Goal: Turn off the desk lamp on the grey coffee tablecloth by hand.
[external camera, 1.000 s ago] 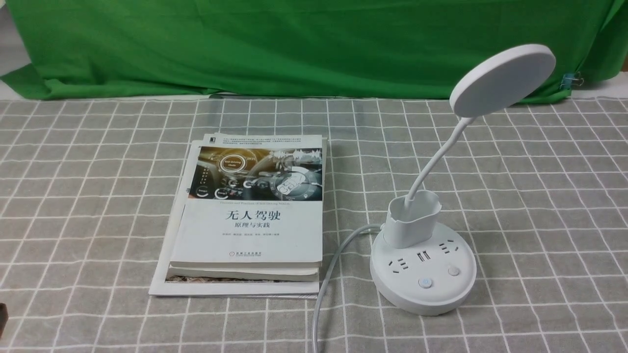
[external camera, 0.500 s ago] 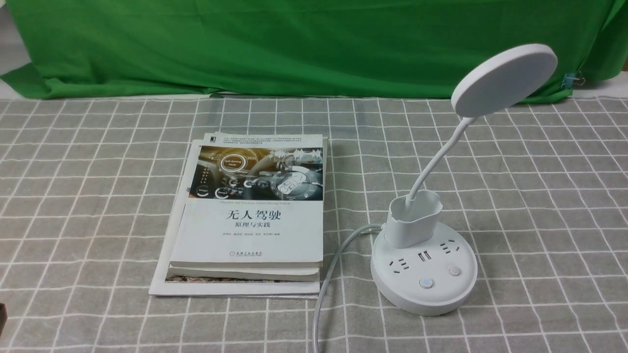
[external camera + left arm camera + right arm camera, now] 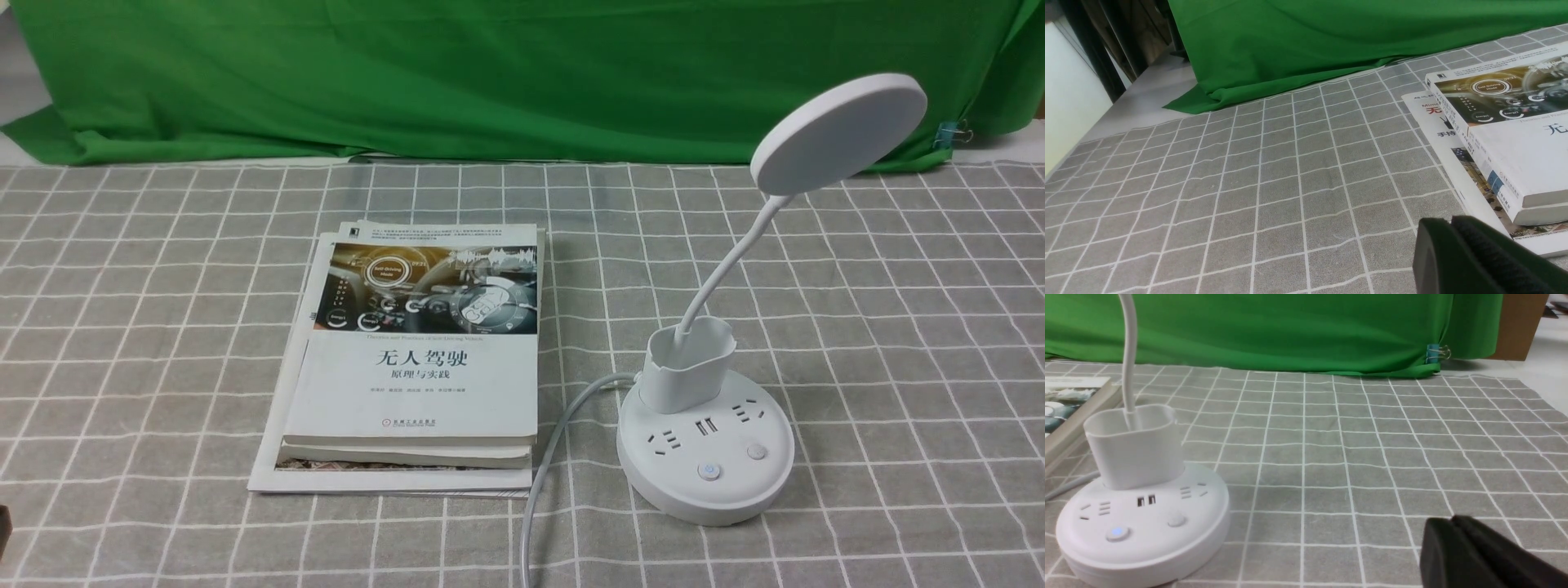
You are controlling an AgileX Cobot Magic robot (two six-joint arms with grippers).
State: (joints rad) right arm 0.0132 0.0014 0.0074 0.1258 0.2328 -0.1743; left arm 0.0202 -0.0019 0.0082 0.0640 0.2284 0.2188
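Nothing moved: your desk lamp sat on the grey coffee tablecloth, its button glowing blue, unpressed; both hands' fingers were pressed together, well apart from it.

stacked books, green backdrop, blue clip

Even, bright, diffuse light; faint shadows; wrist views slightly soft; no glare.
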